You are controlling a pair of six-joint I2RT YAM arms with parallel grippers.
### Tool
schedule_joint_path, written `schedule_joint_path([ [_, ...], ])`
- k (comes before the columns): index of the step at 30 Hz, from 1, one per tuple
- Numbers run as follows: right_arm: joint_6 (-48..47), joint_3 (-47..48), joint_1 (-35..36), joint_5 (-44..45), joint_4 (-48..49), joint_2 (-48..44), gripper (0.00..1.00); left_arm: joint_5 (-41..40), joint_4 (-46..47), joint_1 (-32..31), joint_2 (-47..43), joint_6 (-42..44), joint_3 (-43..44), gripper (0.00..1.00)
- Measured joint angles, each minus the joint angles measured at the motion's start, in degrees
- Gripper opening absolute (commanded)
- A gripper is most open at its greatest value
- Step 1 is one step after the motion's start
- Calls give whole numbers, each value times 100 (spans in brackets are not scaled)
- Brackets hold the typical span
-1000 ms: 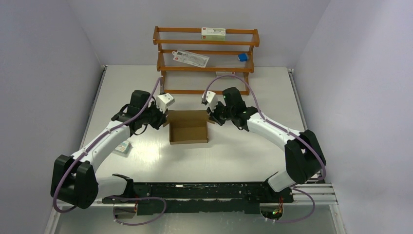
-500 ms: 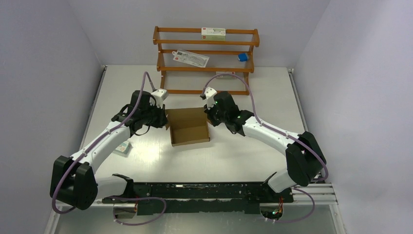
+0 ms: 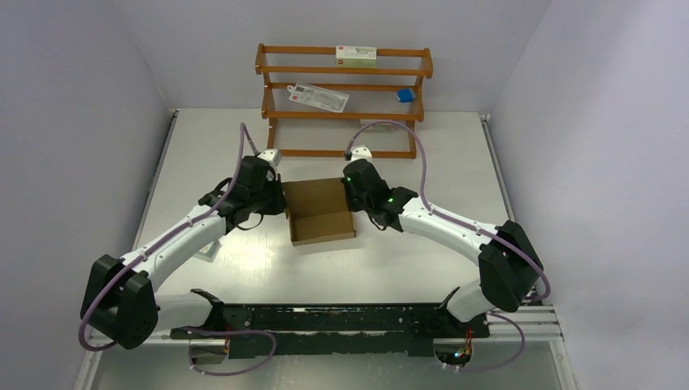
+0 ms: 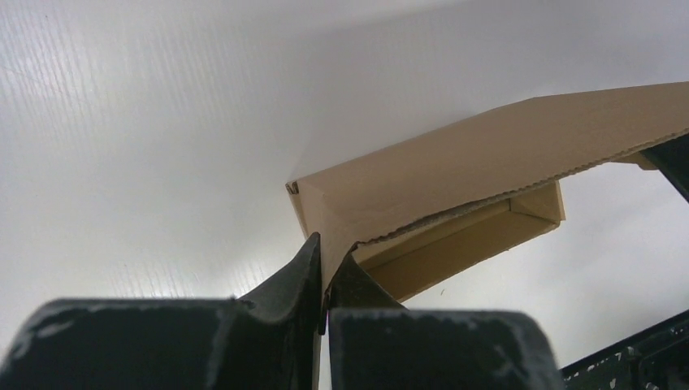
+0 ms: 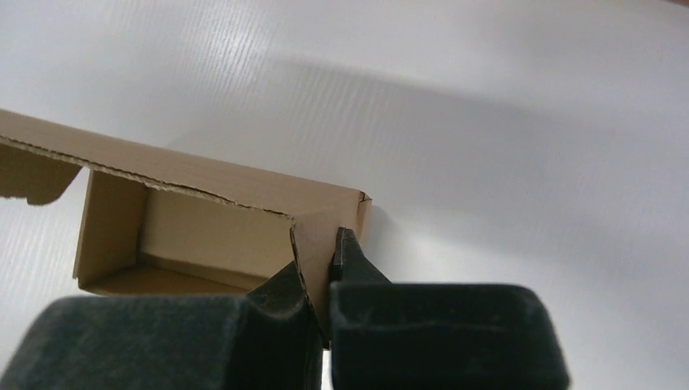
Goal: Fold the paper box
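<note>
The paper box (image 3: 321, 211) is plain brown cardboard, a shallow open tray with its lid flap raised at the back, in the middle of the table. My left gripper (image 3: 280, 203) is shut on the box's left wall; in the left wrist view the gripper (image 4: 331, 256) pinches a cardboard wall of the box (image 4: 455, 171). My right gripper (image 3: 355, 203) is shut on the right wall; in the right wrist view the gripper (image 5: 318, 260) clamps the corner wall of the box (image 5: 203, 223).
A wooden rack (image 3: 341, 97) stands at the back with white cartons (image 3: 356, 54) and a blue object (image 3: 404, 95) on its shelves. A small white carton (image 3: 208, 246) lies under my left arm. A black rail (image 3: 325, 318) runs along the near edge.
Both grippers have turned while shut on the box's side walls. The box has shifted slightly toward the near right.
</note>
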Motion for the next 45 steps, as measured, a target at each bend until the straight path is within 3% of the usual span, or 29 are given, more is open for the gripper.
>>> schedule_joint_path([
  [11, 1198, -164, 540, 1272, -133, 0, 0, -1099, 105, -643, 22, -699, -4, 11],
  [27, 2258, -730, 1054, 2315, -33, -4, 2, -1397, 713, -994, 50, -1106, -608, 14],
  [36, 2361, -916, 1283, 2452, 52, -87, 21, -1434, 680, -1086, -203, -1060, -820, 18],
  [45, 2326, -1167, 1355, 2284, 267, -761, 49, -1438, 649, -1285, -660, -1040, -1123, 23],
])
